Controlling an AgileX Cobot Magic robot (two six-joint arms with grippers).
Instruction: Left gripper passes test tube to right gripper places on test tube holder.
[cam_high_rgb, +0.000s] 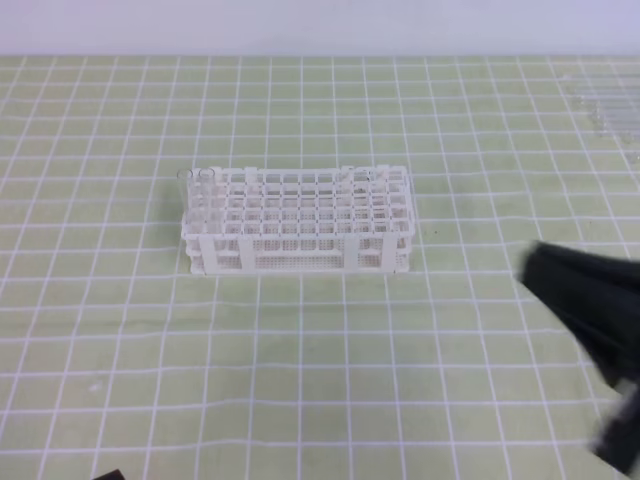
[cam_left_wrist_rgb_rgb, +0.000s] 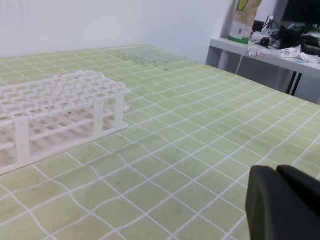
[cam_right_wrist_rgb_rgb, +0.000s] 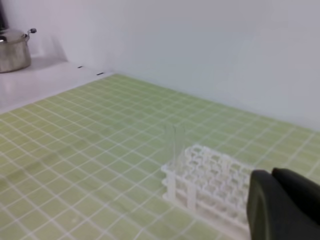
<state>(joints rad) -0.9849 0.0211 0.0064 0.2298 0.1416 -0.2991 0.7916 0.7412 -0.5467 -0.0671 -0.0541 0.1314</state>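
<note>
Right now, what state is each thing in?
Rack: upright on the mat, clear tubes standing at its left end.
Spare tubes: lying at the mat's far right.
Right pincer: shut, holding nothing.
Left pincer: shut, holding nothing.

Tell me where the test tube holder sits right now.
In the exterior high view the test tube holder stands mid-mat, slightly left of centre, with the right gripper off to its right.

The test tube holder (cam_high_rgb: 297, 233) stands on the bench (cam_high_rgb: 300, 380) near its middle. Upright tubes (cam_high_rgb: 197, 190) sit in the holder's left end. A cluster of loose tubes (cam_high_rgb: 612, 112) lies on the bench behind and far right of the holder. The right hand (cam_high_rgb: 540, 268) is right of the holder, slightly in front.
</note>
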